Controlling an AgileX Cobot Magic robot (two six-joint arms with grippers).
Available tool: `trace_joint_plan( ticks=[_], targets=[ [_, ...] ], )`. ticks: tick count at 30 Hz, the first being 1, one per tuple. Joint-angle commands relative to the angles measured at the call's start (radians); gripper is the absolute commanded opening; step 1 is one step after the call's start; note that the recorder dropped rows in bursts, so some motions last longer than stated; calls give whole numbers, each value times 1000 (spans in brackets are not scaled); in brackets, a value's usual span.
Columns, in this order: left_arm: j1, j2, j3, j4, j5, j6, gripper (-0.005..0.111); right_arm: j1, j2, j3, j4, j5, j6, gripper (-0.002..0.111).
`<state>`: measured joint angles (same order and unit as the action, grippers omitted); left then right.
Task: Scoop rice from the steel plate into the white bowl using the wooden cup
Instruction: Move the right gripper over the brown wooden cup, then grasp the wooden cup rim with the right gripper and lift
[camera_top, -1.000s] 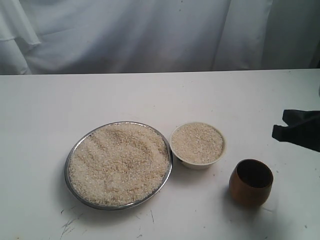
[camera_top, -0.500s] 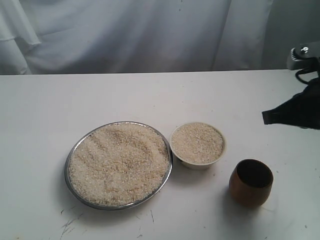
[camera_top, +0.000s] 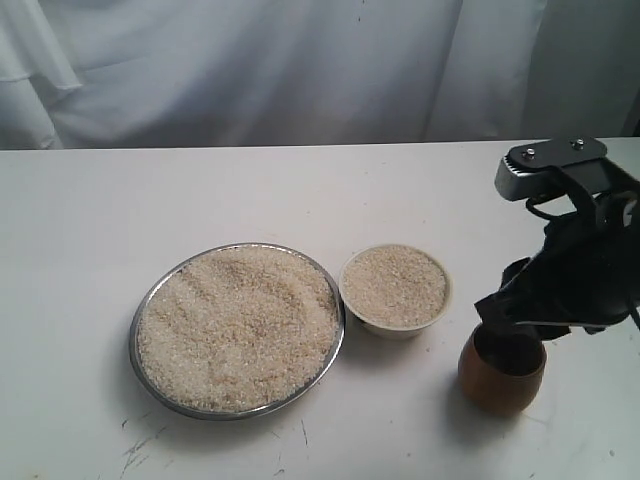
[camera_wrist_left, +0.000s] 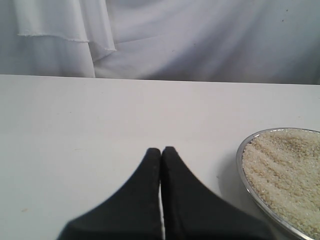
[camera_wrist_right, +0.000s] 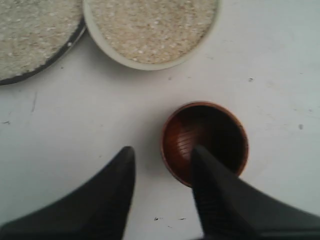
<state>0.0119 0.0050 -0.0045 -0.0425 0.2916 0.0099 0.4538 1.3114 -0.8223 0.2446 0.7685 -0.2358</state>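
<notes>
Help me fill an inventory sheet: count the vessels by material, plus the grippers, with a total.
Steel: 1 (plate)
White ceramic-looking: 1 (bowl)
Wood: 1 (cup)
Grippers: 2 (left gripper, right gripper)
Total: 5

Rice (camera_top: 238, 325) in steel plate (camera_top: 134, 340) at left; white bowl (camera_top: 395, 329) just right of it; wooden cup (camera_top: 500, 388) further right, nearer
</notes>
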Motion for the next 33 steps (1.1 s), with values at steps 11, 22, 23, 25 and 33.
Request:
trace_joint_plan(
  ticks=[11, 22, 23, 25, 33],
  targets=[
    [-2, -5, 5, -1, -6, 1, 0, 5, 128, 37, -102, -178, 11, 91],
    [-2, -5, 5, -1, -6, -1, 0, 5, 297, 37, -151, -210, 73, 91],
    [-2, -5, 5, -1, -6, -1, 0, 5, 309, 37, -151, -210, 78, 91],
    [-2, -5, 5, -1, -6, -1, 0, 5, 325, 37, -151, -208, 88, 90],
    [-2, -5, 5, -1, -6, 1, 0, 5, 342, -44, -149, -39, 166, 19]
  ],
)
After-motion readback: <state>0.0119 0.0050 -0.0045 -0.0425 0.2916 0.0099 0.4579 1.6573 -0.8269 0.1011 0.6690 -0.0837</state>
